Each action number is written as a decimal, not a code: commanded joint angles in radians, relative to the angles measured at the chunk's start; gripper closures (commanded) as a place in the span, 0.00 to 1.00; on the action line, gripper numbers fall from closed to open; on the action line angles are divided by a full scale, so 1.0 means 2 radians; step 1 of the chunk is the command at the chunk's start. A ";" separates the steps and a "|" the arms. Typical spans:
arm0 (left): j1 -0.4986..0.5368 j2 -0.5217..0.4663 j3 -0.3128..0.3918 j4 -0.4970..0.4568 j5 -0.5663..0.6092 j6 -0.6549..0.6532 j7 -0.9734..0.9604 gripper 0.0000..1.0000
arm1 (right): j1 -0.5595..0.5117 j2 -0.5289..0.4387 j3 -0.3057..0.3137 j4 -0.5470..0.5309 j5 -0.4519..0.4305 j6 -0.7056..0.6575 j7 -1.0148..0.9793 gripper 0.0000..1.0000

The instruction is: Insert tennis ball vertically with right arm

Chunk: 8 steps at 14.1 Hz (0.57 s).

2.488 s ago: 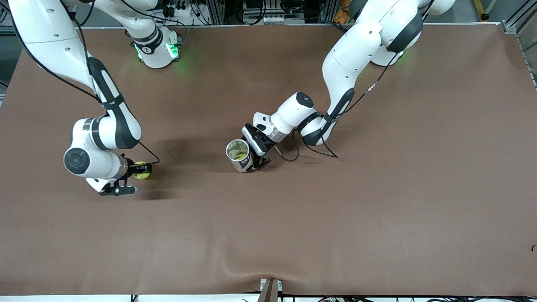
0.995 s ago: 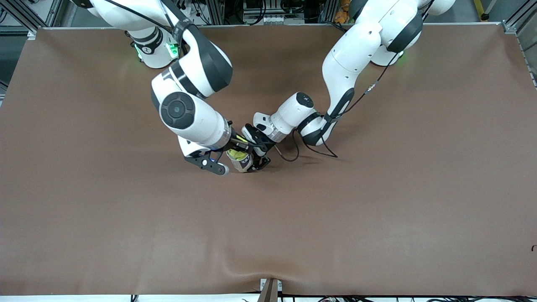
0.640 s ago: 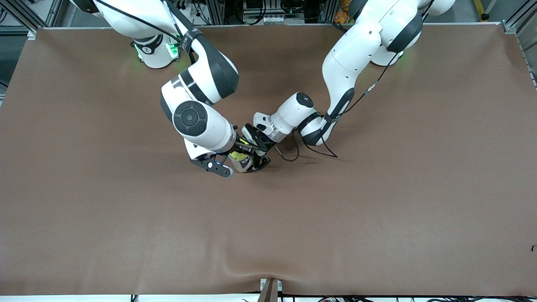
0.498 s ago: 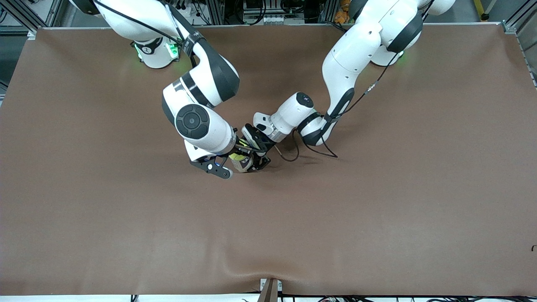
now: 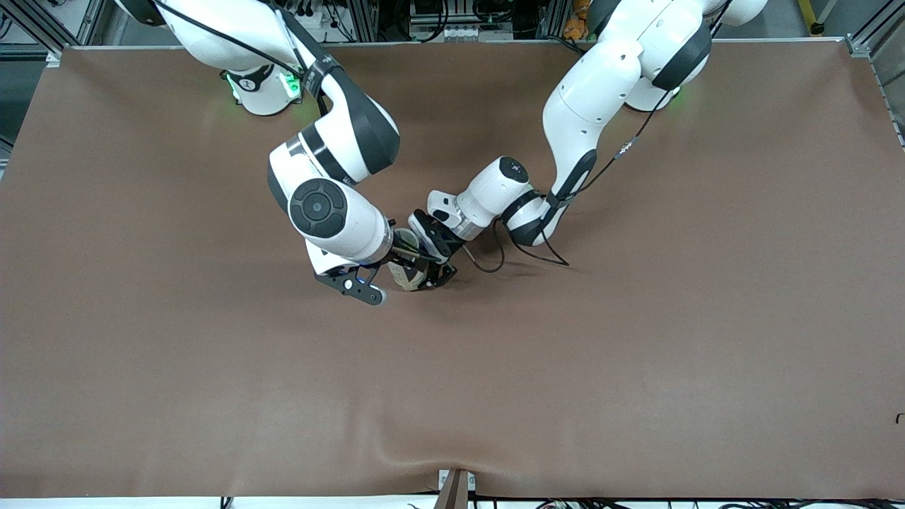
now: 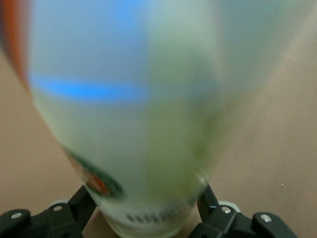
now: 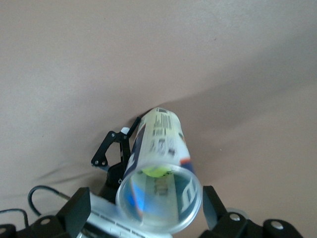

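Right gripper [image 7: 144,201]: is being held in the air right over the mouth of the tube, on the right arm [image 5: 332,212].
Pincer state: its fingers [image 7: 77,210] are being shown spread wide, one on each side of the rim, with nothing pinched between them.
Tennis ball [image 7: 157,171]: is being seen straight below the pincer, down inside the tube, apart from both fingers; only a yellow-green patch of it is being shown through the open mouth.
Tube [image 7: 161,136]: a clear printed can is being stood on the table directly under the pincer, its open end turned up toward the fingers.
Long axis: is being judged to run roughly up and down, in line with the pincer's approach; a slight lean cannot be ruled out.
Left gripper [image 6: 146,210]: is being pressed against the tube's lower wall from both sides, well below the pincer, so the can is being steadied by the left arm [image 5: 587,99].
Nearer arm: the right one is being placed above the ball; the left is being used only at the can's side.
Step in hand: the insertion is being judged as done, the ball lying in the can and not in the fingers.
Coming move: a straight lift along the tube's axis is being called for, so that the rim is not being caught by a finger.
Table [image 5: 636,353]: brown cover, lying under everything.
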 commanded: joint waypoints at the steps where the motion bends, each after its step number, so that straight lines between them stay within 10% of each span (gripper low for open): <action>1: -0.006 0.008 0.004 0.007 -0.007 0.011 0.003 0.12 | -0.014 -0.012 0.002 0.059 0.002 -0.068 0.004 0.00; 8: -0.007 0.008 0.004 0.008 -0.007 0.011 0.003 0.11 | -0.146 -0.067 0.001 0.098 -0.002 -0.116 -0.067 0.00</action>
